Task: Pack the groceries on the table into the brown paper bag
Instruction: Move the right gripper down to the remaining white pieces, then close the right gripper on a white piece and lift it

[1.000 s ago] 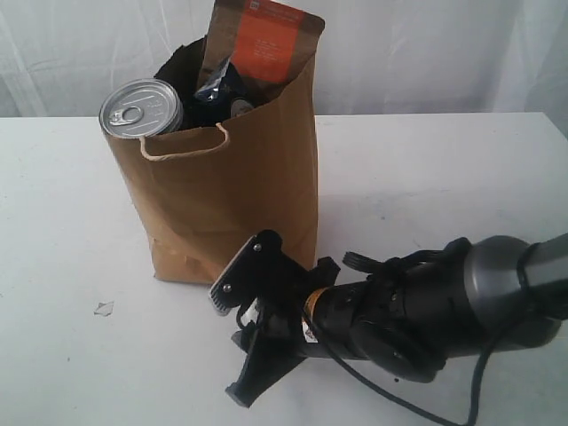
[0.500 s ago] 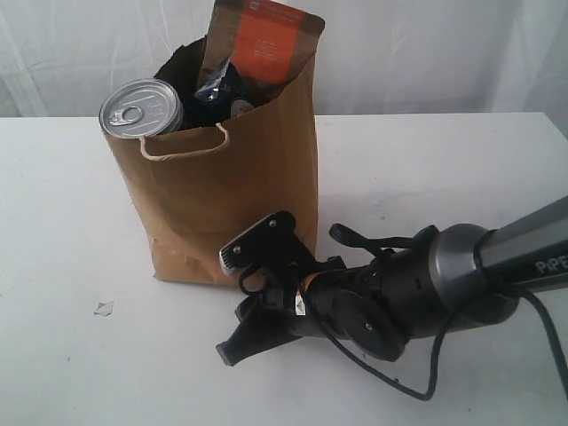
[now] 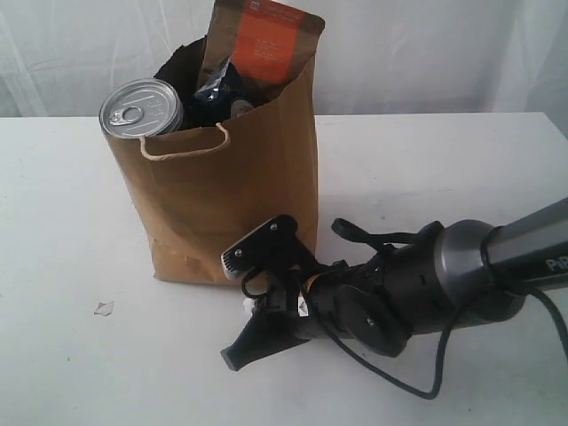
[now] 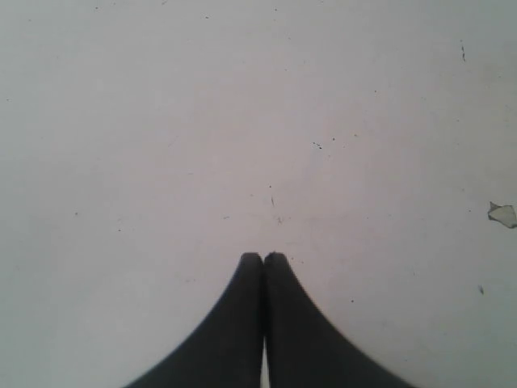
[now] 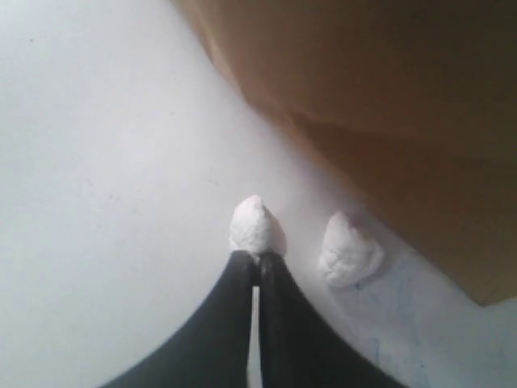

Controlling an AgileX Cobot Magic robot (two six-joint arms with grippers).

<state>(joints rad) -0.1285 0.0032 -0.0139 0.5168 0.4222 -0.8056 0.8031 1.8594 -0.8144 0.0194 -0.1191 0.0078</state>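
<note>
Groceries look all but packed. The brown paper bag [image 3: 231, 195] stands upright on the bench [image 3: 71, 222], with the silver tin can with pull-tab lid [image 3: 140, 108] at its rim and the orange-labelled brown pouch [image 3: 266, 40] poking out of the top. Darker things sit between them, too shadowed to name. I see no other grocery lying loose on the white surface.

My right end effector [image 5: 258, 257] lies low on the bench, just beside the bag's base, clenched. Its tips meet at a small white lump [image 5: 257, 226]. I cannot tell whether they pinch it or only touch it. A second white lump [image 5: 349, 249] sits near it, close to the paper wall. My left end effector [image 4: 263, 259] is clenched on nothing over bare bench.

I judge this a last tidy-up. If the lump is held, my next move needs a steep lift clear of the bag's side, over the rim, without nudging the bag.
</note>
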